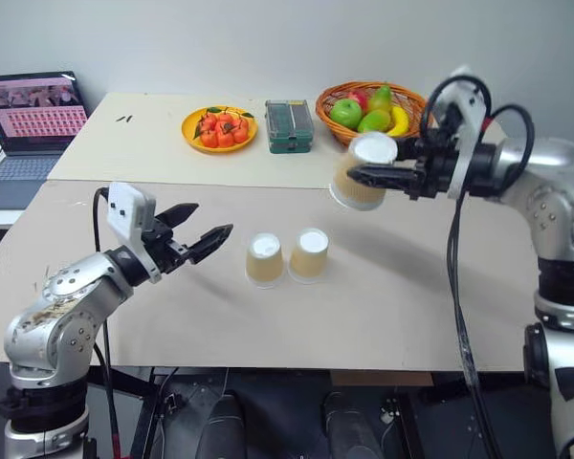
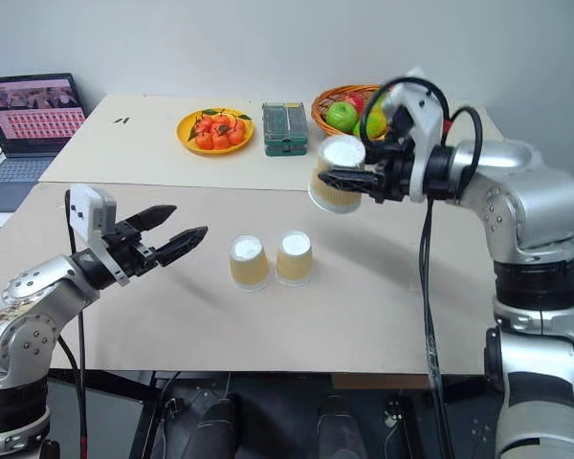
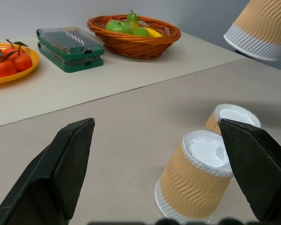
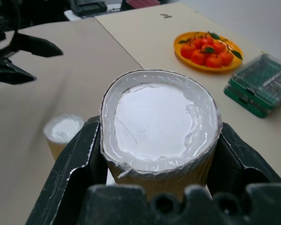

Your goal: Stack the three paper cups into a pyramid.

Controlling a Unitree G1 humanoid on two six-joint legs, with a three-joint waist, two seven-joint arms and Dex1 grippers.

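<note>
Tabletop (image 1: 383, 316), held cup (image 1: 362, 172) hides basket (image 1: 364, 96)

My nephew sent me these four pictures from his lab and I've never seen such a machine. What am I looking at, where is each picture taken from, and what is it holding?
It is a humanoid robot with two arms, each ending in a two-fingered black gripper. Two pictures come from cameras in its head, looking down over its arms. The other two come from cameras on its wrists, looking along each gripper's fingers.

On the table stand two paper cups, upside down and side by side. The right gripper is shut on a third cup and holds it in the air, above the table. The left gripper is open and holds nothing, beside the two cups.

Further back are a plate of small orange fruit, a green case, a basket of fruit and a laptop.
</note>
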